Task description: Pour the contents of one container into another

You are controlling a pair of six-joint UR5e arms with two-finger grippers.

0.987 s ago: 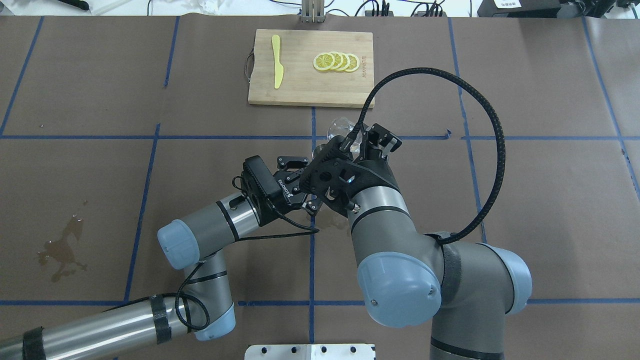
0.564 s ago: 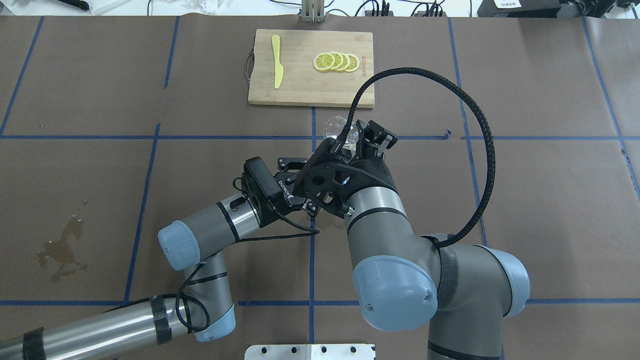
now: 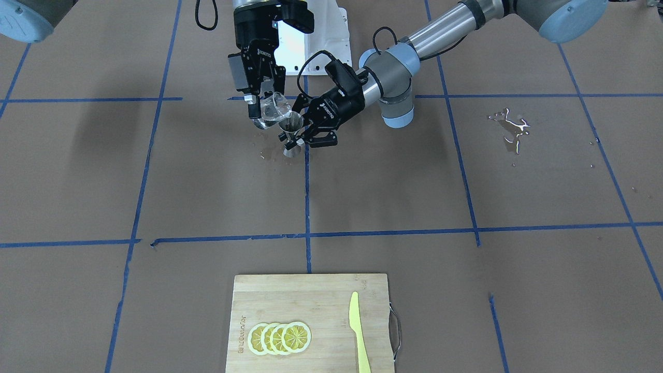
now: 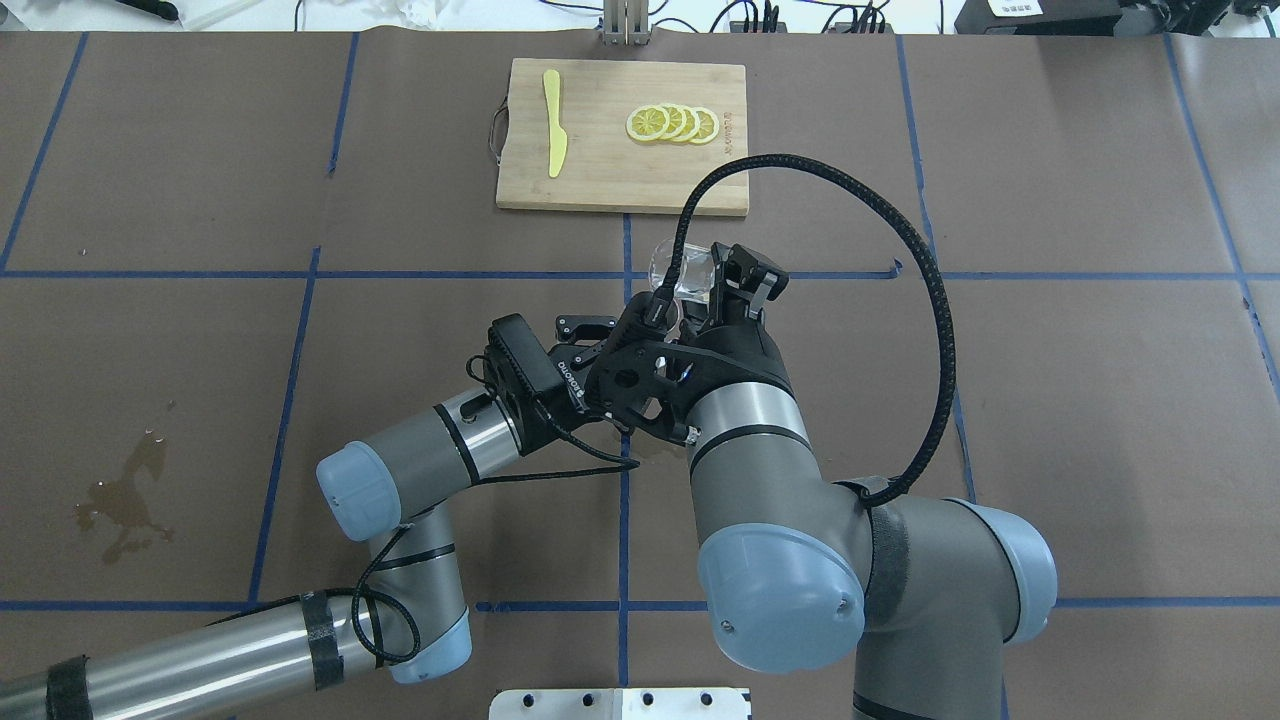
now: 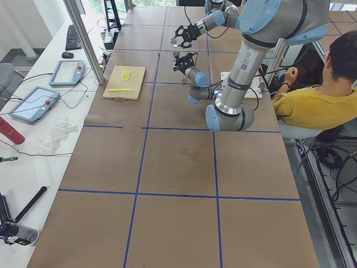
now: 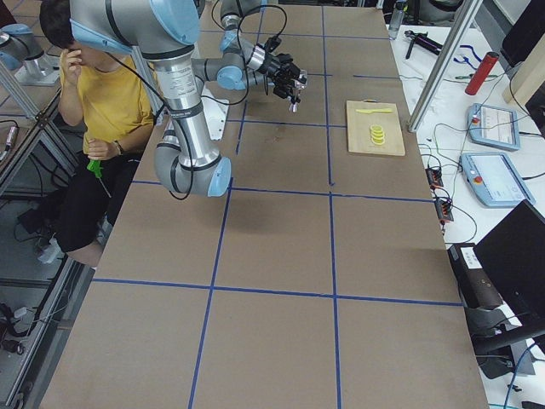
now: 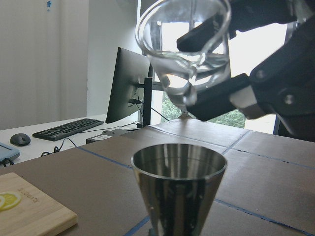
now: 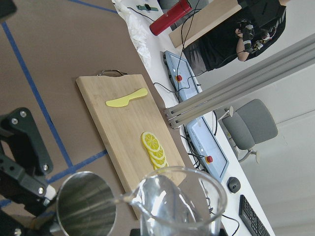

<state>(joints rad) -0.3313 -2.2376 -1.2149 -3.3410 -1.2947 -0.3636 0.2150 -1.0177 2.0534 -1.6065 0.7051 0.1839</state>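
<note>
Brown paper with blue tape lines covers the table point(image 3: 466, 181). Near the middle of the robot's edge, the silver jigger point(image 3: 291, 135) is held upright above the table. The left gripper point(image 3: 299, 130) is clamped on its thin waist. The right gripper point(image 3: 264, 103) squeezes the clear glass cup point(image 3: 273, 110), tipped with its lip just above the jigger's open top. By the far edge lies a wooden cutting board point(image 3: 311, 300) with lemon slices point(image 3: 279, 338) and a yellow knife point(image 3: 357, 331).
</note>
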